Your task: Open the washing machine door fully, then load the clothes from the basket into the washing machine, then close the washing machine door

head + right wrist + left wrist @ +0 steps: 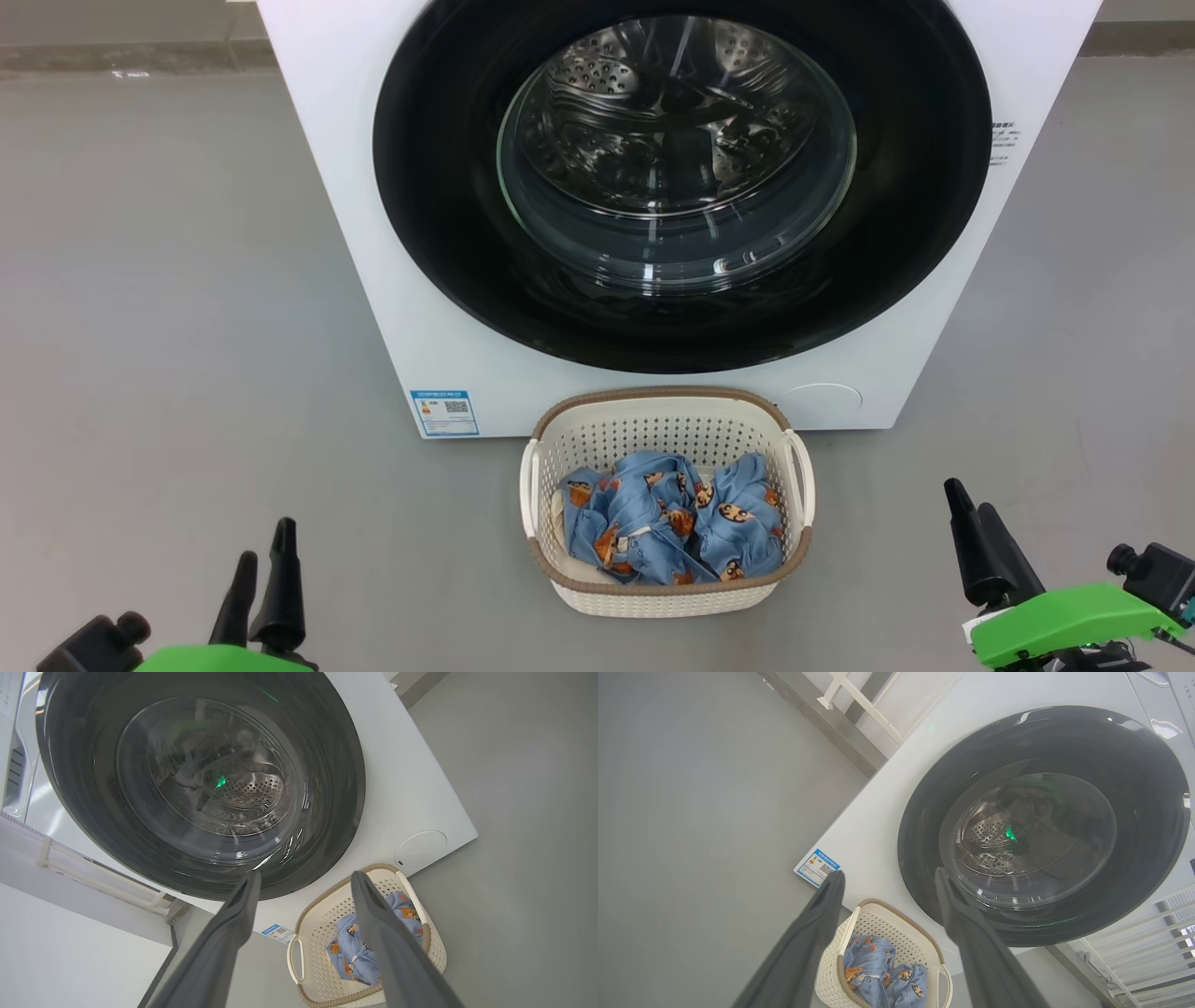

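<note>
We see the door point(448, 233) shut on the washer point(336, 168) — glossy black rim, clear glass centre. Blue clothes point(672, 527) lie in the basket point(658, 597) before it; left tool point(266, 539) and right tool point(968, 497) gape wide, empty.

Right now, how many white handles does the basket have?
2. The left handle is on the side of the basket toward the robot's left. The right handle is on the opposite side. None seems hidden.
</note>
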Tool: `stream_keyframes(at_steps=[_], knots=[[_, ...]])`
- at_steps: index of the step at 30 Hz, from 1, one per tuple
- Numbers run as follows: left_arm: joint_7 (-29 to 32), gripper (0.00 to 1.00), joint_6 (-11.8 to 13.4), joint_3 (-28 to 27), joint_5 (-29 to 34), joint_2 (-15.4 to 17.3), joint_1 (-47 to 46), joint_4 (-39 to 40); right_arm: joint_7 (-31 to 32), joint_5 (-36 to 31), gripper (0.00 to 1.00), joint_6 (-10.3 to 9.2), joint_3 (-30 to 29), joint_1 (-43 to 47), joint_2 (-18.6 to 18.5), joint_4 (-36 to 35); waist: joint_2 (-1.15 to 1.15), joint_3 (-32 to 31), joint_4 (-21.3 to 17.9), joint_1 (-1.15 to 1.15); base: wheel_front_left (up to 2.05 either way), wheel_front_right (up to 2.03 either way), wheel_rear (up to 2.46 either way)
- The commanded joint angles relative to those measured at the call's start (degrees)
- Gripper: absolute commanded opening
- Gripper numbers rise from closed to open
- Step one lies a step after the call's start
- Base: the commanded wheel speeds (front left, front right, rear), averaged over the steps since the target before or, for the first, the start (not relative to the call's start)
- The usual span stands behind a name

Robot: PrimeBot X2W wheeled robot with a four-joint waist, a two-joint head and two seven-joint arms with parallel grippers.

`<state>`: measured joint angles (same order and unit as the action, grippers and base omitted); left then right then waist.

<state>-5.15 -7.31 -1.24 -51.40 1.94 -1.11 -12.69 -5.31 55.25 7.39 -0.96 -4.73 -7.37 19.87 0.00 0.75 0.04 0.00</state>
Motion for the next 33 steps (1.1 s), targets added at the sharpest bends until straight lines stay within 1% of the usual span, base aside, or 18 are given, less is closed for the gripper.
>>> stream_keyframes(at_steps=[1, 17, 33], knots=[[-0.97, 1.0, -0.1, -0.86, 2.37, 1.22, -1.58, 1.89, -0.86, -2.45, 1.0, 0.06, 0.92, -2.06, -1.15, -1.18, 0.0, -0.03, -0.01, 0.0, 0.0, 0.0, 0.0], [-3.67, 1.0, -0.13, -0.21, 15.36, 1.65, -1.63, 2.67, -3.54, -14.32, 1.0, 0.07, 2.1, -2.3, -2.6, -0.76, 0.0, 0.47, -0.13, 0.0, 0.0, 0.0, 0.0], [-6.2, 1.0, -0.15, -0.09, 25.05, 2.02, -1.77, 2.89, -6.05, -23.93, 1.0, 0.08, 2.68, -2.3, -3.86, -0.61, 0.0, 0.3, -0.21, 0.0, 0.0, 0.0, 0.0]])
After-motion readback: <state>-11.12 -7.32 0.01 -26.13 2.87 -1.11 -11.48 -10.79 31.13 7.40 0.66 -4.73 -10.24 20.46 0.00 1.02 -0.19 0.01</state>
